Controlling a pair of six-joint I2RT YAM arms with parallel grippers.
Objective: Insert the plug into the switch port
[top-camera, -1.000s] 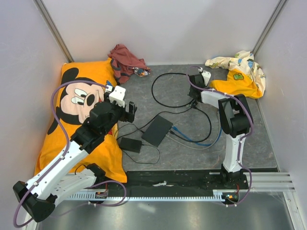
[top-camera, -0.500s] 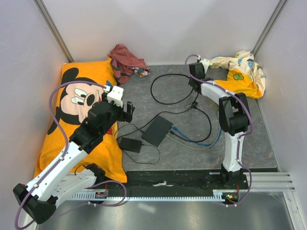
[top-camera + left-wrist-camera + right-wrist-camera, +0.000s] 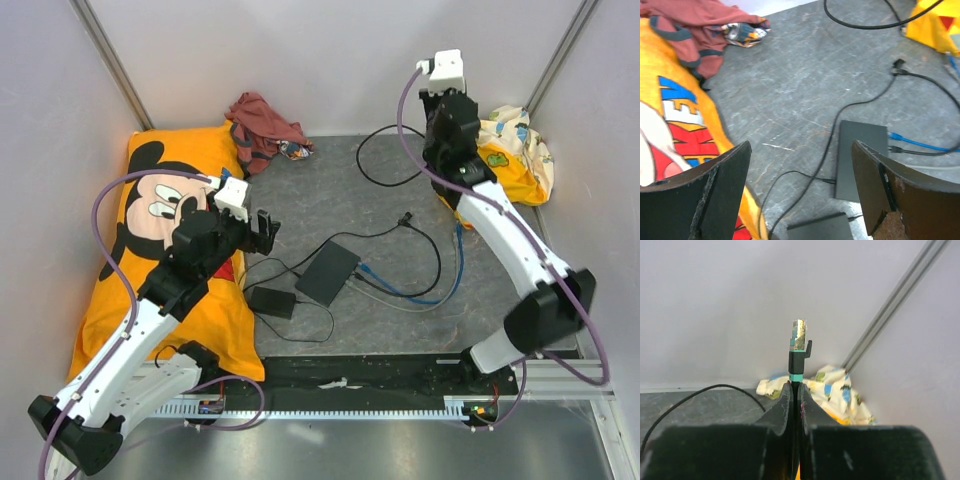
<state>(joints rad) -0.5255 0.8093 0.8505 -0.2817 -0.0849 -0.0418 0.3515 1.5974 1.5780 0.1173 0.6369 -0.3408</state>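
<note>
Right wrist view: my right fingers [image 3: 781, 412] pressed together, pinching the plug [image 3: 800, 340] by its boot, tip upright, high near the back wall [image 3: 715, 300]. My left fingers [image 3: 725, 185] spread wide, empty, near the switch box [image 3: 860, 159], well above the desk [image 3: 790, 90], just beside the adapter brick [image 3: 822, 229].

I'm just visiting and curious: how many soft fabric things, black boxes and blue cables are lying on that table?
Fabric things: 3 (Mickey pillow, red garment, yellow patterned cloth)
Black boxes: 2 (flat switch box, adapter brick)
Blue cables: 1
Total: 6
</note>
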